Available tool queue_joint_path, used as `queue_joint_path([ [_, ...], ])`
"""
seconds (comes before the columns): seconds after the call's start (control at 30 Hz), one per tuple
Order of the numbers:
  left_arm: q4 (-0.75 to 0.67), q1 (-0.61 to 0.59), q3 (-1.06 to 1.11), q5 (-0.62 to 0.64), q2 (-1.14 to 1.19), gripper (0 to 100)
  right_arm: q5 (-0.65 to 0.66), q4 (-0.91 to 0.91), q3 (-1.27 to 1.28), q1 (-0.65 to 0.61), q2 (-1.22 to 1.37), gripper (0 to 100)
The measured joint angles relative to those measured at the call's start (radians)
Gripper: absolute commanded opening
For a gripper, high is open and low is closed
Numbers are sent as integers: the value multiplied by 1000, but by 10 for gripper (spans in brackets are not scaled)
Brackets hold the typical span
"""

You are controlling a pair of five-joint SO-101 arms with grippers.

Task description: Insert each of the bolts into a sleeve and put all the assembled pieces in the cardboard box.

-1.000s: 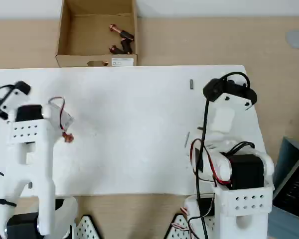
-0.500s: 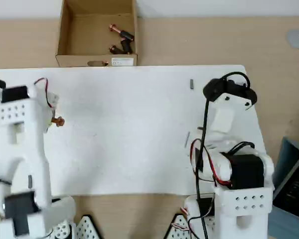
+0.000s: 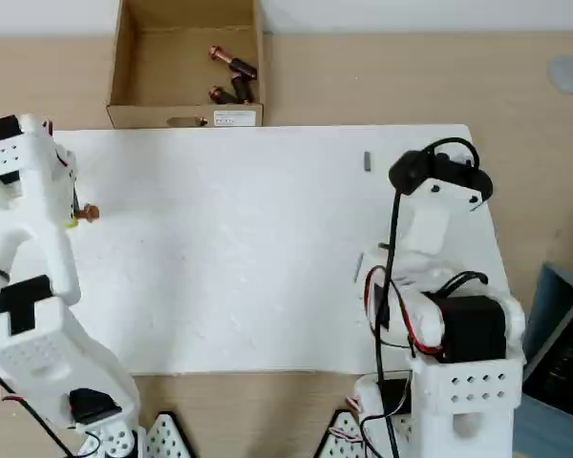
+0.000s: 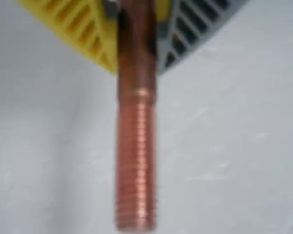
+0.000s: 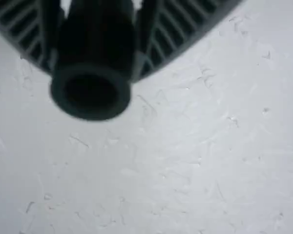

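- Over by the left edge of the white mat (image 3: 229, 248), the left tool (image 3: 74, 216) is clamped on a copper bolt (image 4: 136, 146), with the threaded end sticking out past the fingers.
- Right tool (image 5: 95, 44) is gripping a dark sleeve (image 5: 90, 90) over the mat, open end facing out, on the right side.
- Big stretch of mat between the two, so they're well apart.
- Box (image 3: 115, 81) sits on the table (image 3: 363, 76) right at the mat's far edge. Assembled pieces (image 3: 231, 78) lie by its right wall.

A robotics lab, seemingly: white robot arms (image 3: 458, 382) are standing at a wooden worktop (image 3: 363, 81), loose cables (image 3: 394, 239) trailing over a white mat (image 3: 239, 258).
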Motion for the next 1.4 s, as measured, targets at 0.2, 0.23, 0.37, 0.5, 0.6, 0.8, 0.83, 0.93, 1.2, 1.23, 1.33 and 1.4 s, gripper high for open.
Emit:
queue_joint_path([
  [0.2, 0, -5, -87, 180, 66, 2, 18, 0, 0, 0, 0, 9],
  [0.23, 0, -8, -94, 203, 74, 2, 20, 0, 0, 0, 0, 9],
  [0.37, 0, -18, -107, 267, 107, 2, 20, 0, 0, 0, 0, 9],
  [0.5, 0, -21, -107, 275, 138, 16, 20, 0, 0, 0, 0, 9],
  [0.6, 0, -21, -107, 275, 153, 106, 20, 0, 0, 0, 0, 9],
  [0.8, -2, -21, -109, 275, 157, 227, 20, 0, 0, 0, 0, 9],
  [0.83, -2, -21, -109, 275, 157, 221, 20, 0, 0, 0, 0, 9],
  [0.93, -2, -21, -109, 265, 157, 188, 20, 0, 0, 0, 0, 9],
  [1.2, 115, -31, -276, 104, 157, 0, 20, 0, 0, 0, 0, 9],
  [1.23, 143, -34, -315, 69, 157, 2, 20, 0, 0, 0, 0, 9],
  [1.33, 198, -35, -410, -60, 157, 2, 20, 0, 0, 0, 0, 9],
  [1.4, 216, -35, -456, -140, 157, 2, 20, 0, 0, 0, 0, 9],
])
